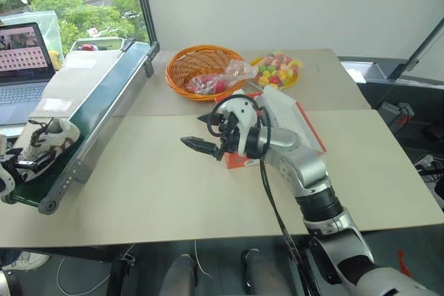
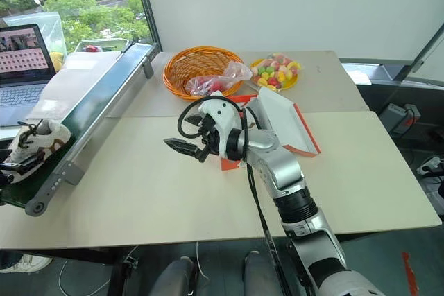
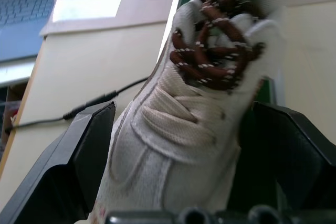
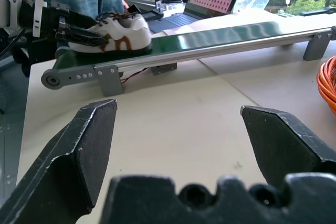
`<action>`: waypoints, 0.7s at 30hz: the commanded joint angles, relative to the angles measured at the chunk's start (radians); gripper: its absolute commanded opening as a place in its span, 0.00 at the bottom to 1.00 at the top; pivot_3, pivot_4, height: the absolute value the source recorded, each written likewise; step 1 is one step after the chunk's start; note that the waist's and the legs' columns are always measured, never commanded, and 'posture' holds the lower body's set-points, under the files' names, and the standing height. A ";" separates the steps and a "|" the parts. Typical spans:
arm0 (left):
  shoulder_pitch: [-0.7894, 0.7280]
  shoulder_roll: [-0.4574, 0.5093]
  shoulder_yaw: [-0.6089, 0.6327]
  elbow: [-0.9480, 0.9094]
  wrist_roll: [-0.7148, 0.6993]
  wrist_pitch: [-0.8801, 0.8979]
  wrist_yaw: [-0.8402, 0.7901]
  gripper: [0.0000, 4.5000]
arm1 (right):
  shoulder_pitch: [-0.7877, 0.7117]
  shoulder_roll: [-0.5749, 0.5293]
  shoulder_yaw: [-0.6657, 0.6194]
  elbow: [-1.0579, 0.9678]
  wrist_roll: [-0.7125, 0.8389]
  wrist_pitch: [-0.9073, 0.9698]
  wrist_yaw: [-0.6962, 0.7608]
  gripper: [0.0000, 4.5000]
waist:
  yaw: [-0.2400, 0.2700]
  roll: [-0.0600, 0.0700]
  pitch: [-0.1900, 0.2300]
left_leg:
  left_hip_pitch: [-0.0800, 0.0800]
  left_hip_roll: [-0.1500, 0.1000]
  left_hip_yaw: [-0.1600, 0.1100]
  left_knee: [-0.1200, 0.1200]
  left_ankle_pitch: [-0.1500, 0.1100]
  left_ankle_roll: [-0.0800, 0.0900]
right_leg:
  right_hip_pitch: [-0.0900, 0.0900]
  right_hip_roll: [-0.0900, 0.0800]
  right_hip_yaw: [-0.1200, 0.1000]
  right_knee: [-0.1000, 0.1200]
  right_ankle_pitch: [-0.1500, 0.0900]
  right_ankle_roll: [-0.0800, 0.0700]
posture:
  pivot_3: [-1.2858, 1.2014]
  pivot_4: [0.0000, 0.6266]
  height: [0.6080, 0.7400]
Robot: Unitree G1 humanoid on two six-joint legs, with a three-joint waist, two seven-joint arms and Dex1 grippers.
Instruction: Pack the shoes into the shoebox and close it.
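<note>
Shoe pickup under way at the green conveyor belt [image 1: 104, 95].
My left end effector [image 4: 79, 34] has jaws apart around the cream low sneaker w/ dark brown laces [image 1: 48, 140] on the belt's near end; next I'd clamp & lift. Right end effector [image 1: 200, 145] hovers level, jaws apart, empty, beside the orange-red cardboard shoebox [image 2: 295, 133] mid-counter [image 1: 173, 192].

one shoe [image 1: 47, 138], a cream low sneaker with dark brown laces and tan-brown trim, lies on the near end of the green belt, its toe end between the spread black fingers of the left gripper [image 4: 79, 35], heel pointing up the belt. the laces are tied in a loose knot on top. the shoebox [image 2: 281, 126] is orange-red with a white inside; it sits on the table just behind the right gripper [image 2: 182, 145], partly hidden by the arm, with its lid raised and tilted open.
</note>
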 commanded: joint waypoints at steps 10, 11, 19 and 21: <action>0.064 -0.085 -0.024 -0.303 -0.061 0.137 -0.017 0.24 | -0.018 -0.012 -0.007 -0.091 0.013 0.046 -0.011 1.00 | 0.027 0.001 0.000 | 0.002 -0.001 0.000 0.000 0.000 0.000 | 0.003 -0.002 -0.001 0.000 0.000 0.000 | 0.52 0.24 1.00; 0.062 -0.094 -0.023 -0.337 -0.064 0.155 -0.004 0.24 | -0.017 -0.011 -0.008 -0.091 0.014 0.048 -0.011 1.00 | 0.032 0.001 0.000 | 0.002 -0.001 0.000 0.000 0.000 -0.001 | 0.003 -0.002 -0.001 0.000 0.000 0.000 | 0.52 0.24 1.00; 0.025 -0.255 -0.055 -0.807 -0.179 0.376 0.144 0.24 | -0.020 0.030 -0.068 -0.093 0.072 0.085 -0.044 1.00 | 0.039 -0.001 -0.001 | 0.000 -0.001 -0.002 0.002 0.001 -0.001 | 0.003 -0.002 -0.002 -0.001 0.000 0.000 | 0.52 0.24 1.00; -0.005 -0.311 -0.074 -0.895 -0.197 0.413 0.210 0.24 | -0.027 0.061 -0.116 -0.091 0.118 0.114 -0.071 1.00 | 0.031 -0.001 -0.001 | -0.001 -0.001 -0.002 0.002 0.001 -0.001 | 0.003 -0.001 -0.002 0.000 0.000 0.000 | 0.52 0.24 1.00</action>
